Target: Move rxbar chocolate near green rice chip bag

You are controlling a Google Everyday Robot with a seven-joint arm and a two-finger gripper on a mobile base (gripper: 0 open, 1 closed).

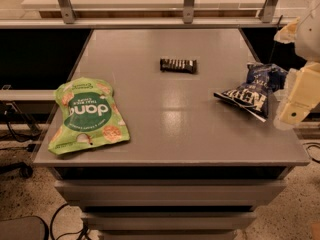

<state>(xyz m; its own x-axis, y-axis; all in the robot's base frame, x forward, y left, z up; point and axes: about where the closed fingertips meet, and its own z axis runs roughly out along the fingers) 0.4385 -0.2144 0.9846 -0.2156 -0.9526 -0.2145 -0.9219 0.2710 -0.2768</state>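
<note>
The grey bench point(165, 129) fills most of the view, a flat-topped unit with drawer fronts point(167, 189) stacked beneath its front edge. Behind its far edge runs a pale raised ledge held by slanted metal posts point(189, 1).

On the bench, the biggest item is the green rice chip bag point(89, 115). It lies flat at the front-left corner, close to the left edge, with its dark green round label facing up and its white lettering reading upside down from the camera's side.

Next in size is a dark blue chip bag point(252, 91), crumpled and lying on the right side of the bench. Its far end appears to reach out over the right edge. It is well apart from the green bag, with the bare middle of the bench between them.

The robot's arm point(310, 31) enters at the right border, pale and partly cut off by the frame. Its cream-coloured hand point(295, 109) hangs just beside the blue bag, out past the bench's right edge, holding nothing that can be seen. The hand is open, but I cannot tell whether it touches the blue bag.

Smallest is the rxbar chocolate point(178, 65), a flat dark bar lying lengthwise across the far middle of the bench. It sits between the two bags but farther back than both, touching neither, and well apart from the green rice chip bag.

Dark cables point(20, 129) trail on the floor at the left.
</note>
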